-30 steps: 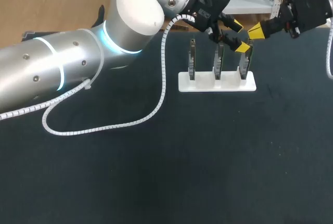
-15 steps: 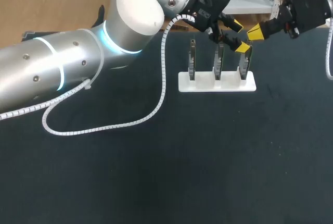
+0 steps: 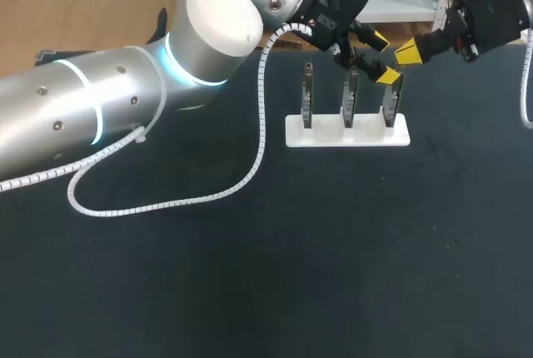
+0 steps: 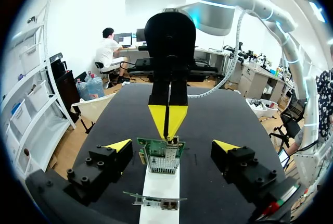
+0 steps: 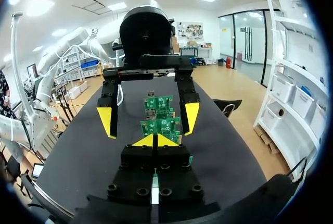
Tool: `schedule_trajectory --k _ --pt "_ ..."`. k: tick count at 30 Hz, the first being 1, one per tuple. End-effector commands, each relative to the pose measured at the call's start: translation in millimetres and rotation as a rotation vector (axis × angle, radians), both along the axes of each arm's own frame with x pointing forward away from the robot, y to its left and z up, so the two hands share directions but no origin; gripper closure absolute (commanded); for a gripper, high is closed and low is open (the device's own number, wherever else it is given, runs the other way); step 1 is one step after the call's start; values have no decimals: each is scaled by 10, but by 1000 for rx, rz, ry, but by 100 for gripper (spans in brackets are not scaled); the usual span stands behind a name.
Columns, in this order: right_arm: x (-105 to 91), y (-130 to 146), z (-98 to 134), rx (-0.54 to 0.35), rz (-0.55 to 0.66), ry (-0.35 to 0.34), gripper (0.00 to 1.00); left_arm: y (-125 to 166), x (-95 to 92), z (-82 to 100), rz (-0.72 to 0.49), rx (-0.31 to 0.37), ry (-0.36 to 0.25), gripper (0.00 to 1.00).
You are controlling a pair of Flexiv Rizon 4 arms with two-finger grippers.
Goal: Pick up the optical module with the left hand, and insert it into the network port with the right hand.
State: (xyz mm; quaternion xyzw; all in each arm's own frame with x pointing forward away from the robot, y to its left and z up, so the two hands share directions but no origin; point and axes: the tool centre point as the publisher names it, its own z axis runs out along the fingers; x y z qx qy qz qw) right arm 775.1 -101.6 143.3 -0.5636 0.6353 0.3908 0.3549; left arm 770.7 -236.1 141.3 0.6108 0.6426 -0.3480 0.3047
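Upper right of the overhead view: the left gripper (image 3: 384, 57), wide open and empty, straddles the rightmost card (image 3: 390, 106) in the white rack (image 3: 333, 135) and should probably centre itself before pinching, the right gripper (image 3: 408, 52) hangs close by with tips together, and the optical module itself cannot be made out.

Nothing on the surface (image 3: 333, 250) carries text, a number or a sign that can be read. Any print on the green circuit boards (image 4: 159, 156) standing in the white holder (image 3: 325, 135) is too small to make out.
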Motion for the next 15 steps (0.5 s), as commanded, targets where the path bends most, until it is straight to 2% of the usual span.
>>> schedule_trajectory --k 1,7,15 --pt "1 11 44 17 1 -18 100 7 -24 5 5 2 -2 0" --pt "3 -18 183 22 -1 -55 100 7 -24 5 5 2 -2 0" --pt "-20 -185 252 -2 -40 -79 100 7 -24 5 5 2 -2 0"
